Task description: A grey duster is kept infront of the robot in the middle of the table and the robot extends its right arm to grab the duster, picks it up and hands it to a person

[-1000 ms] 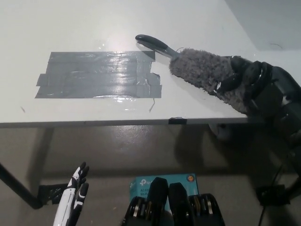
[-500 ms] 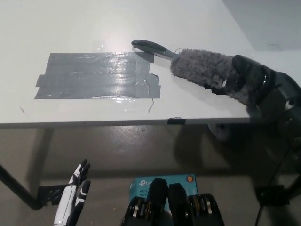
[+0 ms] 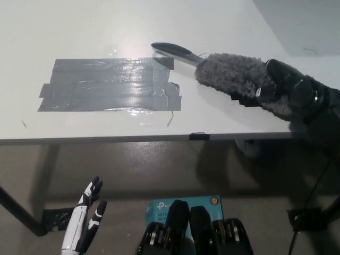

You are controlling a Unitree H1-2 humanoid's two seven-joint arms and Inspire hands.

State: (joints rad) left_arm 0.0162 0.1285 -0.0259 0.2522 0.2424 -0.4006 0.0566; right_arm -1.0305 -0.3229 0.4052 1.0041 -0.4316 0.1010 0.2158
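Observation:
The grey duster [image 3: 231, 74] has a fluffy head and a dark handle [image 3: 175, 51] pointing up-left, over the right part of the white table [image 3: 106, 26]. My black right hand [image 3: 284, 87] is shut on the fluffy head's right end, fingers wrapped over it. The duster lies nearly level, just above or on the tabletop; I cannot tell which. My white left hand [image 3: 85, 220] rests low at the lower left, below the table edge, fingers apart and holding nothing.
A large patch of grey tape [image 3: 109, 84] covers the table's middle, left of the duster. A blue box [image 3: 183, 204] lies on the floor below the table's front edge. A black table leg [image 3: 18, 210] stands at lower left.
My right hand has tightened over the duster's head and shifted slightly right. The handle end has swung a little, staying near the tape's corner. The left hand barely moved.

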